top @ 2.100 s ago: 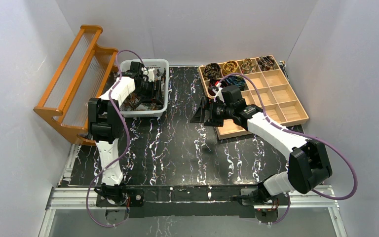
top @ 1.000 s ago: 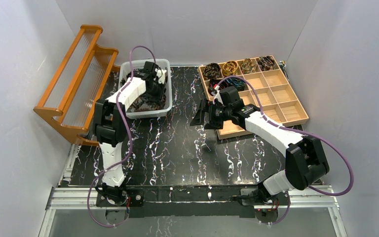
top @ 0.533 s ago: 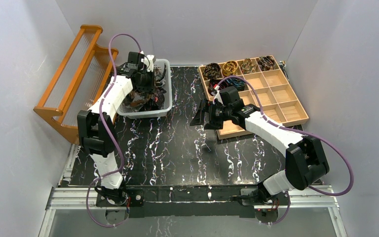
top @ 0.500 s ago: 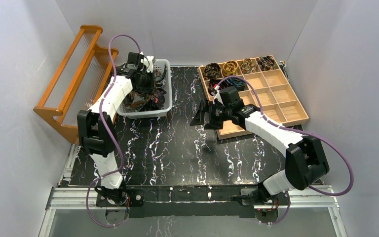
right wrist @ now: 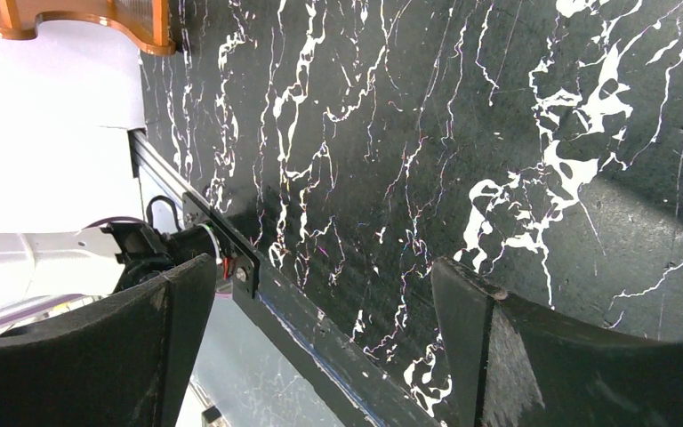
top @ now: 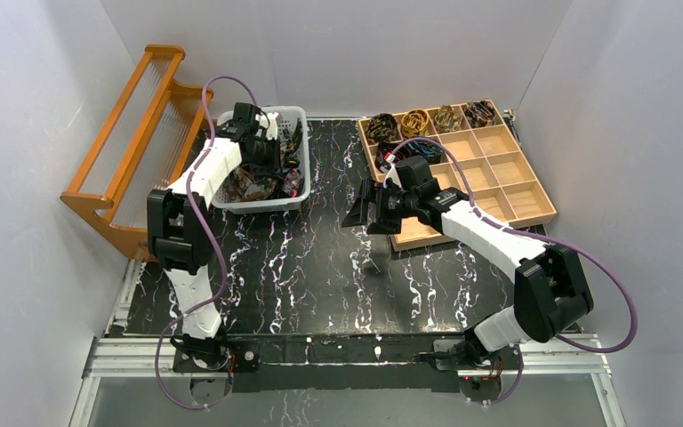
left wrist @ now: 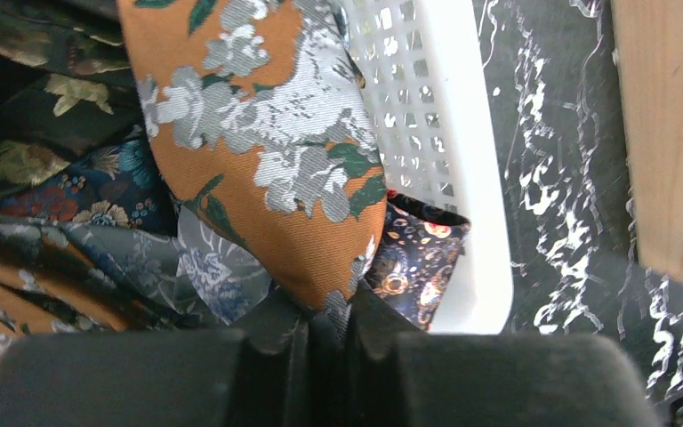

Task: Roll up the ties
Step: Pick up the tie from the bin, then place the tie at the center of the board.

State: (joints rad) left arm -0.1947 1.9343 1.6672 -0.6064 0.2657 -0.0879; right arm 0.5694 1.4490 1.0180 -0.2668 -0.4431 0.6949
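Now the left tool (left wrist: 325,325) pinches the orange tie (left wrist: 258,151) over the far-left basket (left wrist: 427,133); right tool (right wrist: 316,302) gapes wide above the desk (right wrist: 409,133).

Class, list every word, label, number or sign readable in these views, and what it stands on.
None readable in any view. The orange fabric tie with grey flowers, the white perforated plastic basket and the pale wooden divided tray bear no lettering.
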